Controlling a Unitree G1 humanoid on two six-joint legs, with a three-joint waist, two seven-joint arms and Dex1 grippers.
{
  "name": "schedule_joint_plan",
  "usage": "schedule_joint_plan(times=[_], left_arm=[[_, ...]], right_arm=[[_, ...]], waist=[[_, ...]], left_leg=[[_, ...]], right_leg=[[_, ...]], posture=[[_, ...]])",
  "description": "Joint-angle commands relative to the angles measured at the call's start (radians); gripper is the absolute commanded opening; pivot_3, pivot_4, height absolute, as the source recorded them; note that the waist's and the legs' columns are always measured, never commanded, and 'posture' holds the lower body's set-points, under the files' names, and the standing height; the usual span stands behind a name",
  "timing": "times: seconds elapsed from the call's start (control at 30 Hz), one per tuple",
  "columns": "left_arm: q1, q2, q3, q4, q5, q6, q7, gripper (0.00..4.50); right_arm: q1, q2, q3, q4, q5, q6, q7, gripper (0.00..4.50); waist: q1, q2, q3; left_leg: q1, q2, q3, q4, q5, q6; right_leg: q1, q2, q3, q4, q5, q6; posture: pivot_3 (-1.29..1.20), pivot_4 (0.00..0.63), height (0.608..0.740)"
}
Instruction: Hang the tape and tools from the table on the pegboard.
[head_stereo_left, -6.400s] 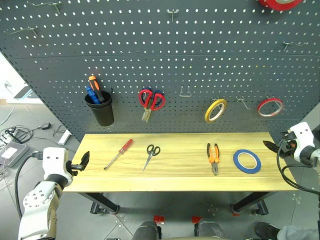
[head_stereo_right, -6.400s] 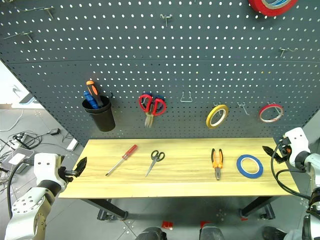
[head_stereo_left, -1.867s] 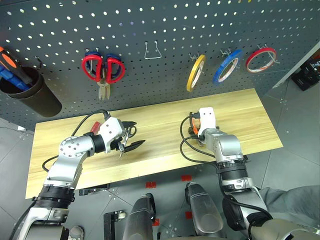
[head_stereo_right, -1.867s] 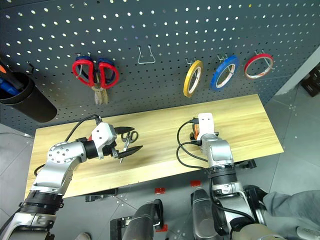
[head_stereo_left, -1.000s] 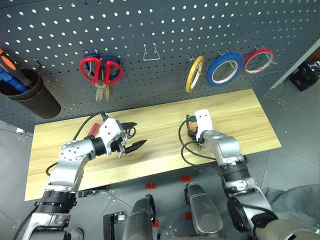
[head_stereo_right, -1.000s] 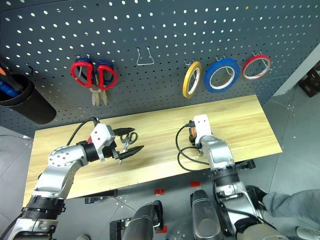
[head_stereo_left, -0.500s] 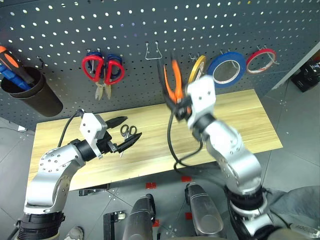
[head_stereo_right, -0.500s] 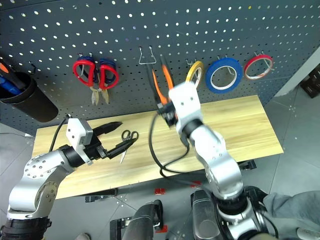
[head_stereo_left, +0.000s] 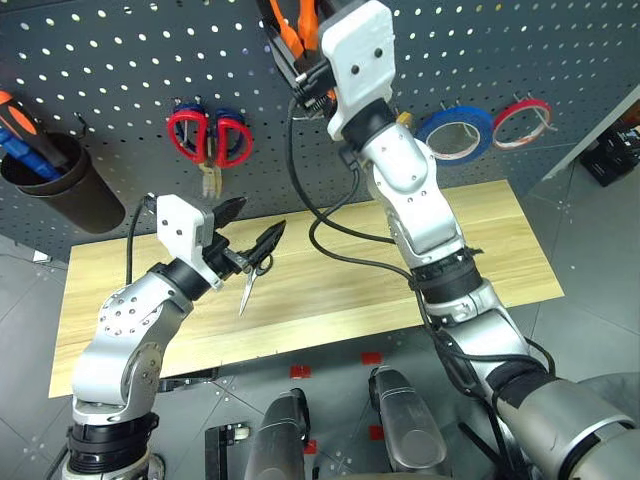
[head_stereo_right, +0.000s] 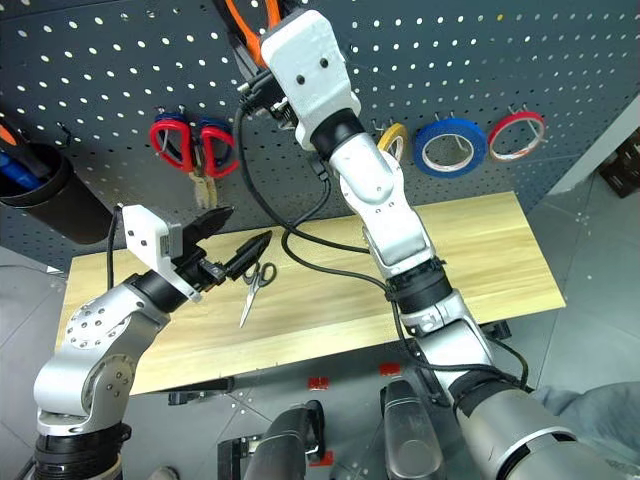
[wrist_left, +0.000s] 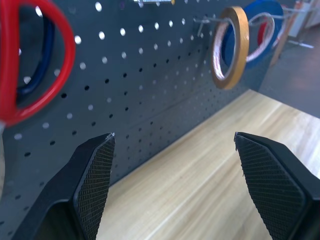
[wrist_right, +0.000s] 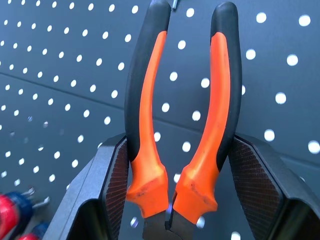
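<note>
We see the right gripper raised high in front of the pegboard, clamped on the pliers. Its two pads press against the outer sides of the orange-and-black handles near the pivot, and the handles point up toward the upper rows of holes. In the head views the pliers reach the top edge of the picture, so we cannot tell whether they touch a hook.

The left gripper hovers above the table with its fingers spread wide and nothing between them. It points toward the pegboard.

The small steel scissors lie flat on the table, just below and beside the left gripper, handle loops toward the pegboard and blades toward the front edge.

The blue tape hangs on the pegboard, between the yellow ring and the red ring.

The red- and blue-handled scissors hang on the pegboard to the left of the right arm. A black cup holding screwdrivers is mounted at the far left of the pegboard.
</note>
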Motion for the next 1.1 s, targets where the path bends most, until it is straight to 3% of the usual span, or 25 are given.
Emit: schedule_joint_plan(times=[0.03, 0.57, 1.1], left_arm=[[-0.021, 0.0, -0.017, -0.014, 0.024, -0.016, 0.007, 4.01], [-0.112, 0.007, -0.028, 0.065, 0.113, -0.044, 0.007, 4.01], [-0.084, -0.016, -0.044, 0.138, 0.187, -0.097, 0.024, 4.01]], right_arm=[[-0.072, 0.015, -0.024, 0.075, -0.008, -0.116, -0.014, 2.69], [-0.178, 0.016, -0.048, 0.504, -0.05, -0.312, -0.05, 2.69], [0.009, 0.017, -0.043, 0.323, -0.061, -0.226, -0.024, 2.69]], waist=[[0.0, 0.0, 0.0], [0.002, 0.0, 0.0], [0.002, 0.0, 0.0]], left_leg=[[0.0, 0.0, 0.0, 0.0, 0.0, 0.0], [0.0, 0.0, 0.0, 0.0, 0.0, 0.0], [0.0, 0.0, 0.001, 0.0, 0.0, 0.0]], right_leg=[[0.0, 0.0, 0.0, 0.0, 0.0, 0.0], [0.0, 0.0, 0.0, 0.001, 0.0, 0.0], [0.0, 0.0, 0.0, 0.001, 0.0, 0.0]], posture=[[-0.16, 0.303, 0.74], [-0.14, 0.314, 0.74], [-0.16, 0.316, 0.74]])
